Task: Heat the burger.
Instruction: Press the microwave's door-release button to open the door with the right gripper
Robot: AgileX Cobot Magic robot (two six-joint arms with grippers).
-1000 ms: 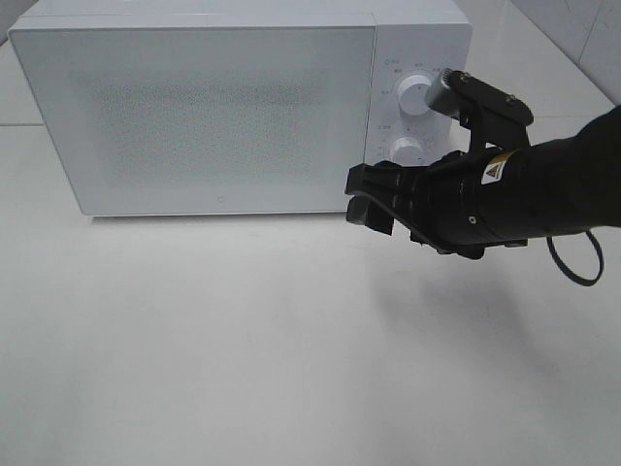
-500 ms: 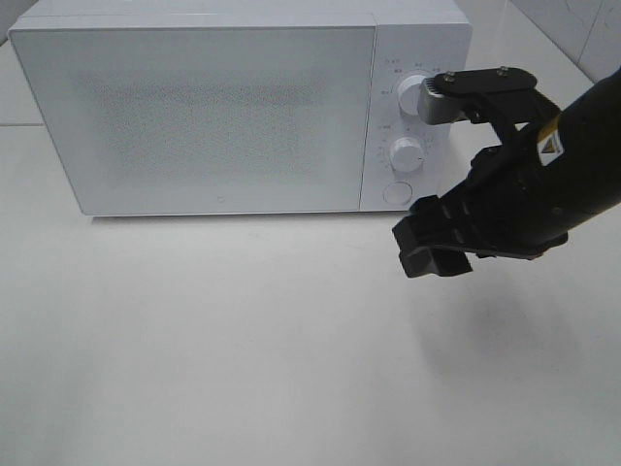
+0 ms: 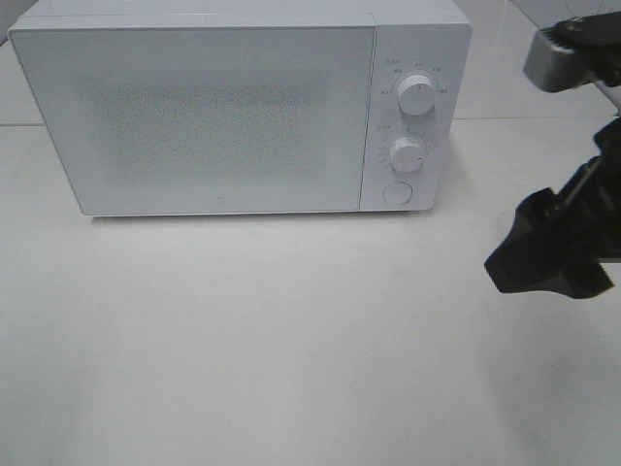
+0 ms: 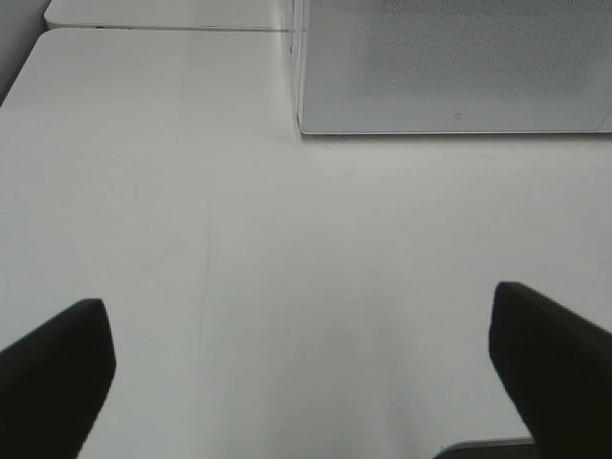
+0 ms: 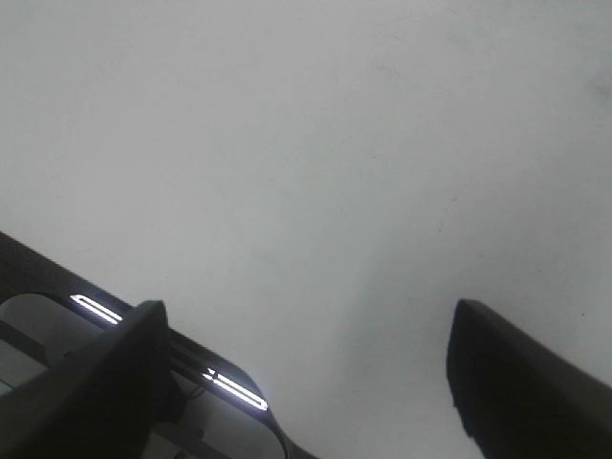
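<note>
The right gripper (image 5: 306,330) hangs released and empty, clear of the round white dials (image 3: 416,94) on the shut white box-shaped microwave (image 3: 223,116). The left gripper (image 4: 298,306), likewise spread, hovers over the white bench (image 3: 272,340). The burger is unseen, presumably inside.

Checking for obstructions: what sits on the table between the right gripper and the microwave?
Nothing. The exterior high view shows only bare white table between the right gripper and the microwave.
</note>
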